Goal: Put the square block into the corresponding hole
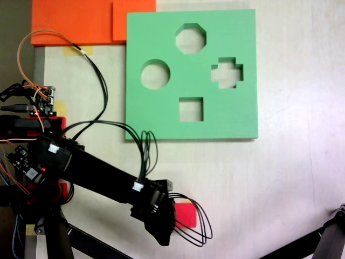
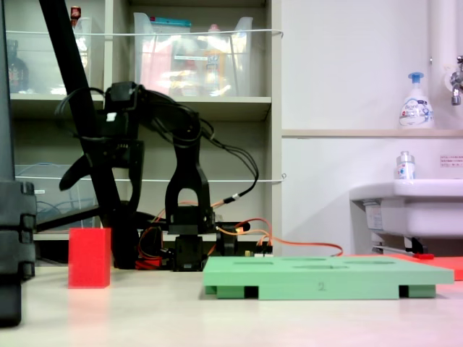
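Note:
The red square block (image 1: pixel 186 215) stands on the table near the front edge, partly covered by the black cables, and shows as an upright red block (image 2: pixel 90 257) at the left. My gripper (image 1: pixel 163 224) hangs just beside and above it, jaws spread open with nothing between them; in the side-on fixed view the gripper (image 2: pixel 101 195) sits above and behind the block. The green foam board (image 1: pixel 161 116) lies flat further away, with its square hole (image 1: pixel 191 109) in the near middle. The board (image 2: pixel 325 278) is to the right of the block, holes seen edge-on.
The board also has a round hole (image 1: pixel 155 74), an octagonal hole (image 1: pixel 190 38) and a cross hole (image 1: pixel 227 72). Orange foam sheets (image 1: pixel 75 21) lie beyond the board's left corner. A black tripod leg (image 1: pixel 323 237) crosses the lower right corner. Electronics and wires (image 1: pixel 38 100) sit by the arm's base.

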